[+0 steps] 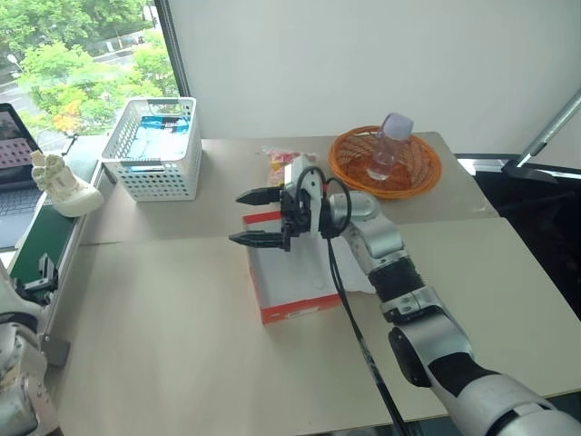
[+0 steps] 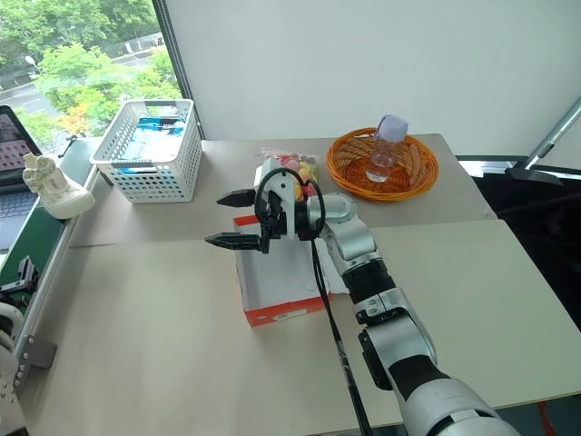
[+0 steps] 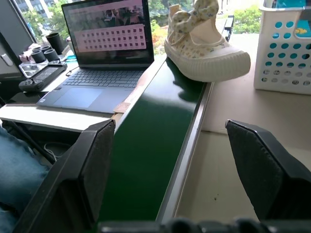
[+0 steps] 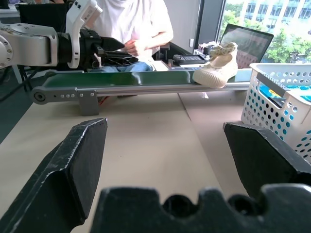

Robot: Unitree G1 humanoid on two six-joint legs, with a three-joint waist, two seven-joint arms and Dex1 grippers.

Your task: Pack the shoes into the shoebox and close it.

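Cream canvas, a frilly bow and a pale rubber sole: that is the small shoe I see straight ahead between the fingers of my left gripper, resting on the green conveyor belt beside the table. My left jaws stand wide and empty, well short of it. My right gripper is also spread wide and holds nothing; it hovers just over the shallow red-orange cardboard shoebox, pointing across the table toward the belt.

I judge the step in hand to be fetching that shoe. To do it well, I should carry my left gripper level along the belt, keep the jaws wide until they straddle the sole, then close across its narrow width, not on the soft bow. The white plastic lattice basket stands just beside the shoe, so I approach from the belt side. I should draw my right gripper clear of the box before bringing the shoe over.
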